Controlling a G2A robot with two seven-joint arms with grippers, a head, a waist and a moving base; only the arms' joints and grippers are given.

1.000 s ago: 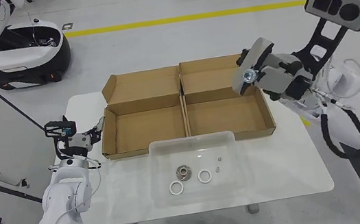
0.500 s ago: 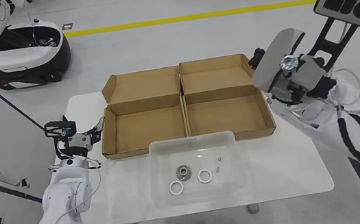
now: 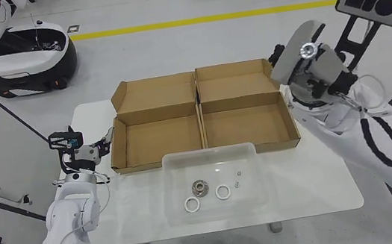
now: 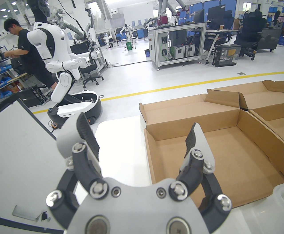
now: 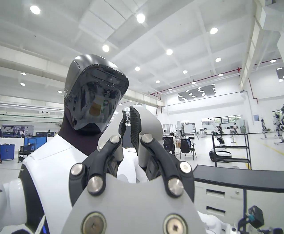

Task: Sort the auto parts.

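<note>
Now, bin (image 3: 208, 151) w/ 2 rings (image 3: 191, 205), hub (image 3: 201, 189), R pincer (image 5: 128, 119) pinching metal part (image 5: 126, 112), L pincer (image 4: 138, 119) agape

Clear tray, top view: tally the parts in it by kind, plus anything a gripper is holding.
white rings: 2
round metal hub: 1
small metal bits, too small to identify: 2
threaded metal piece, held in the right gripper: 1
total: 6
</note>
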